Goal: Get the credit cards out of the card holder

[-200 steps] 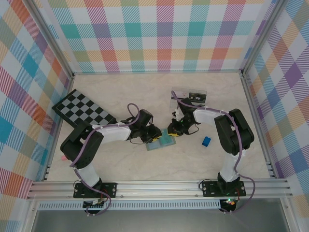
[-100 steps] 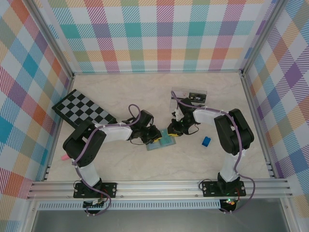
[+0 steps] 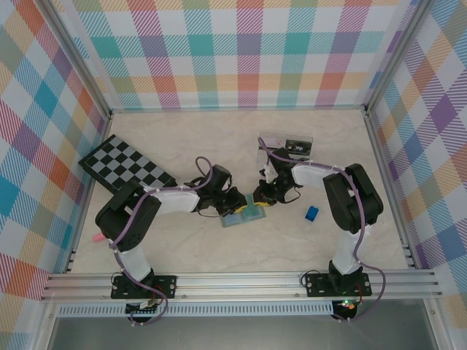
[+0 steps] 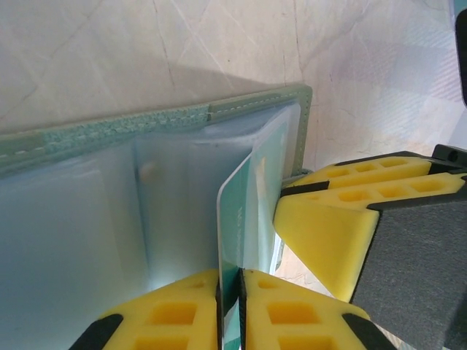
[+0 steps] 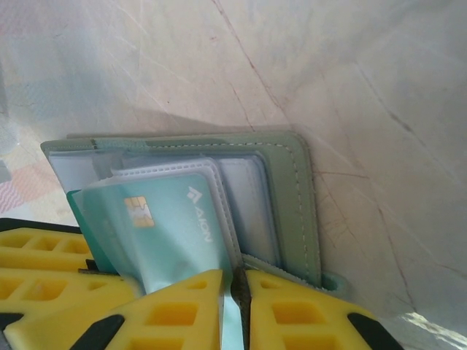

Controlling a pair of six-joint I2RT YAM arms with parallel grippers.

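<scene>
Card holder [image 3: 244,214]: it is lying open on the tabletop [image 3: 182,248], near the middle, between the two arms.
Left pincer [image 4: 232,286]: it is pinching the teal credit card [image 5: 171,219] by one edge. The jaws are standing narrow, with only the thin plastic between the yellow pads.
Right pincer [image 5: 233,292]: it is gripping a thin pale flap of the card holder, I think one of the clear sleeves near the corner. The jaws are nearly together.
Why two grips: in my judgement one pincer is keeping the wallet in place while the other is drawing the card. The holder is looking light and would probably follow the card otherwise.
Card position: the teal credit card is standing tilted up from the sleeves, partly out. Its lower part is hiding behind the pads, so I cannot tell if it is free already.
Look of the holder: the outside is sage green with a stitched border and rounded corners. Inside, pale blue-grey see-through sleeves are fanning open like pages.
Look of the card: it is showing a teal-green face, a gold chip and a white logo with the letters AION.
Other cards: I cannot tell how many more are sitting in the sleeves.
Step in hand: I am judging it as the pulling of one card, with the task not yet finished.
</scene>
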